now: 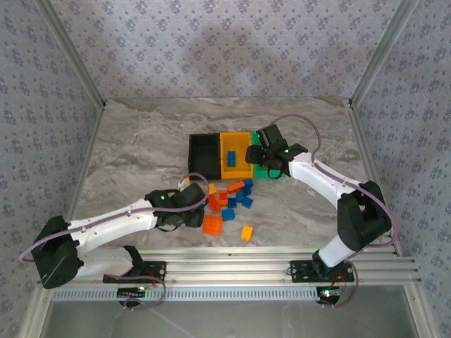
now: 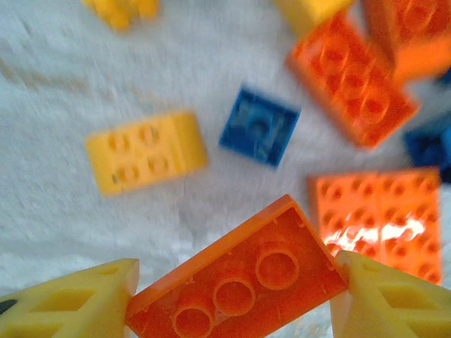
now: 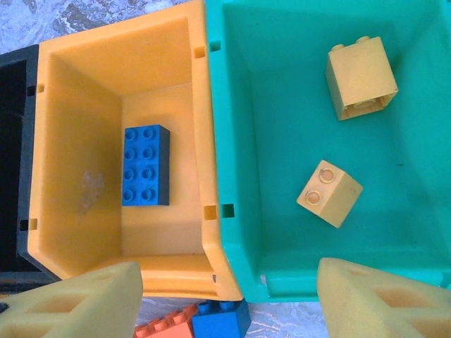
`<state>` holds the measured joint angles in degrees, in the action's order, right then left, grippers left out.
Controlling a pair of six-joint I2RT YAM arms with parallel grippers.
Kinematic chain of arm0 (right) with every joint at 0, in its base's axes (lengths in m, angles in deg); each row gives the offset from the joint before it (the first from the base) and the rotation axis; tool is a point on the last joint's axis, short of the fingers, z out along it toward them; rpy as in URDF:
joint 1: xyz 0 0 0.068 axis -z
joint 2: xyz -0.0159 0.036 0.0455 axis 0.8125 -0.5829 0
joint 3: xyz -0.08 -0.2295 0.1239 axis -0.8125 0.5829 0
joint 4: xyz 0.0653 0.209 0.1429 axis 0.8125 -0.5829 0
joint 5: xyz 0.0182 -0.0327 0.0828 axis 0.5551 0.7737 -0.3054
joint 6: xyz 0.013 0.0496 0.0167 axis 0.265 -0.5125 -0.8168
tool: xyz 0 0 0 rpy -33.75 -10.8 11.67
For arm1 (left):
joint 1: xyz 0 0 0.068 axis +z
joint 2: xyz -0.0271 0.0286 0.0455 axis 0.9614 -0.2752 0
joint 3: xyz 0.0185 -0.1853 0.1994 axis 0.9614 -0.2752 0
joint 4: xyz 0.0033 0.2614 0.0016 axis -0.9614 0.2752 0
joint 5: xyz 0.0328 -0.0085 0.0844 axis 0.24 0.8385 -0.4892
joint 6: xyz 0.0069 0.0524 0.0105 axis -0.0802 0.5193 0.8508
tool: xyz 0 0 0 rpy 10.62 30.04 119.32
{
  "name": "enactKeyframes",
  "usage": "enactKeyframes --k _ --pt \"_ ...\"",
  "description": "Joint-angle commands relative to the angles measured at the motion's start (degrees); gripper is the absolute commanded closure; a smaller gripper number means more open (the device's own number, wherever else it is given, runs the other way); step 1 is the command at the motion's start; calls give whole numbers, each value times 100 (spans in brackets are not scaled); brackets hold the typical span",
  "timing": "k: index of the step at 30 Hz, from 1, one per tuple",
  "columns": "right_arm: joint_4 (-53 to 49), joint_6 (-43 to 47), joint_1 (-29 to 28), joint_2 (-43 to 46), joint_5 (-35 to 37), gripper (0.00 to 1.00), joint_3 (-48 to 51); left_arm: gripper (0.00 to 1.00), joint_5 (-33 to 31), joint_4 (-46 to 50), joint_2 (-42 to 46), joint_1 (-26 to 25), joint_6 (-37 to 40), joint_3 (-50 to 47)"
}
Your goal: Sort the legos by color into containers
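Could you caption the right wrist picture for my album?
Open right hand above: blue brick in yellow-orange bin, two yellow bricks in green bin.

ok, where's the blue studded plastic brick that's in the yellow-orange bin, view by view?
Top external: the blue studded plastic brick lies in the yellow-orange plastic bin, mid-table.
Right wrist: same brick, flat on that bin's floor, left of centre.
Left wrist: aimed at the loose pile; orange-red brick between the fingers.
Shared landmark: the black bin joined to the yellow-orange one's side.
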<state>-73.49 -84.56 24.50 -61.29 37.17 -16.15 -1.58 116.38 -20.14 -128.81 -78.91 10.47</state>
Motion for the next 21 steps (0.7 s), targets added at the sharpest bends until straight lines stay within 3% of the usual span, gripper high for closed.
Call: enactKeyframes --k 1,9,18,21 --pt "-23 -87 43 199 28 32 93 54 -308 -93 -282 415 624 618" --pt "-71 -101 84 394 61 32 308 55 -231 -1000 -1753 1559 1401 2145" --pt "-188 -72 102 786 14 31 631 53 -105 -1034 -3315 1999 1731 3627" --pt "-258 -42 69 988 -138 30 780 42 -38 -1022 -3608 2049 1779 3870"
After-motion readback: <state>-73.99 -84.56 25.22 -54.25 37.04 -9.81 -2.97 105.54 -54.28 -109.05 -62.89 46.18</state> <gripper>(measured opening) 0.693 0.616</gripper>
